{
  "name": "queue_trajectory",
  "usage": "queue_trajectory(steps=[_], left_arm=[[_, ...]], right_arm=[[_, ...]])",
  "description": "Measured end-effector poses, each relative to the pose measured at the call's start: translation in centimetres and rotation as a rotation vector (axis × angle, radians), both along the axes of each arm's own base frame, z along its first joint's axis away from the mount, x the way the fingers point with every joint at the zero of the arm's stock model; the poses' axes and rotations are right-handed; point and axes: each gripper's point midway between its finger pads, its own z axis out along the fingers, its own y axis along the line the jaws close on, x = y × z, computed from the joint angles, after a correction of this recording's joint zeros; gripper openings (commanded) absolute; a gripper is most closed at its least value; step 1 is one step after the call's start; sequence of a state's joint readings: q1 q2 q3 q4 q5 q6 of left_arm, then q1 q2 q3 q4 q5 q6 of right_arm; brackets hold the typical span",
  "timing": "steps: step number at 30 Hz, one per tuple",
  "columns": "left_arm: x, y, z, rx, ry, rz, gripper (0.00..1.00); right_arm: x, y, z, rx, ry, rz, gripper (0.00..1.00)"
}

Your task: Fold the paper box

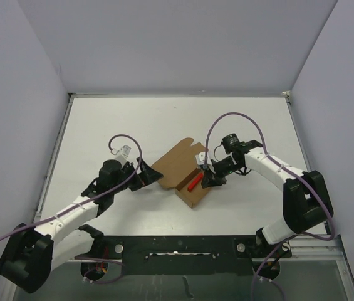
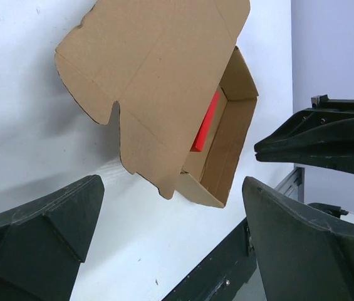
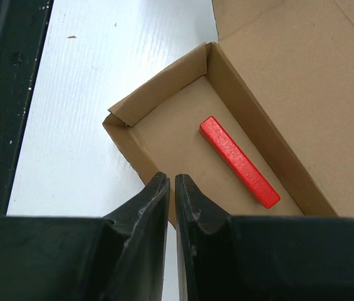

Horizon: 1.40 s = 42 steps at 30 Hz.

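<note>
The left arm lies low and stretched across the bench [image 1: 120, 119], its gripper [image 1: 151, 174] released, the jaws spread wide just left of the lid flap. The paper box [image 1: 178, 168] sits mid-bench, lid open, a red block [image 3: 239, 162] inside. The right arm bends down from the right, its gripper [image 3: 171, 179] nearly shut and empty above the box.

The left arm [image 1: 70, 213] starts at the near left corner of the bench [image 1: 133, 119]. It lies low and reaches toward the middle. The left tool [image 1: 150, 175] points to the right, and its two fingers stand wide apart. The right arm [image 1: 270, 166] starts at the near right corner, bends, and reaches left. The right tool [image 3: 170, 180] tips down, with its fingers almost pressed together.
</note>
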State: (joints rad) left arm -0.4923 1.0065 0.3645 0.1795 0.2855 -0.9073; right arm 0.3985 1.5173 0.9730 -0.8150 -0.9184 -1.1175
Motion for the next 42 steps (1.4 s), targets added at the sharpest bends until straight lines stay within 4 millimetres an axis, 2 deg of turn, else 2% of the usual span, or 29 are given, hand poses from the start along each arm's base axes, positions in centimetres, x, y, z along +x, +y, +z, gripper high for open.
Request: queue_trajectory(steps=[7, 16, 25, 32, 35, 38, 42], left_arm=[[0.4, -0.7, -1.1, -0.043, 0.052, -0.001, 0.78], [0.6, -0.8, -3.1, -0.025, 0.110, 0.011, 0.78], [0.5, -0.7, -3.2, -0.019, 0.113, 0.009, 0.78], [-0.1, -0.4, -1.6, -0.019, 0.070, -0.006, 0.81], [-0.3, -0.2, -0.5, -0.023, 0.036, -0.012, 0.87], [-0.2, -0.1, 0.5, -0.037, 0.002, -0.009, 0.98], [-0.1, 0.7, 1.1, -0.061, -0.035, 0.019, 0.98]], right_arm=[[0.1, -0.1, 0.2, 0.007, 0.006, -0.012, 0.13], [0.3, -0.1, 1.1, 0.019, 0.016, -0.021, 0.13], [1.1, -1.2, 3.2, 0.055, -0.005, -0.084, 0.16], [2.2, -2.7, 5.1, 0.099, -0.042, -0.165, 0.17], [2.6, -3.3, 5.6, 0.117, -0.039, -0.198, 0.17], [3.0, -3.9, 5.8, 0.132, -0.030, -0.228, 0.18], [3.3, -4.4, 6.1, 0.137, -0.026, -0.258, 0.18]])
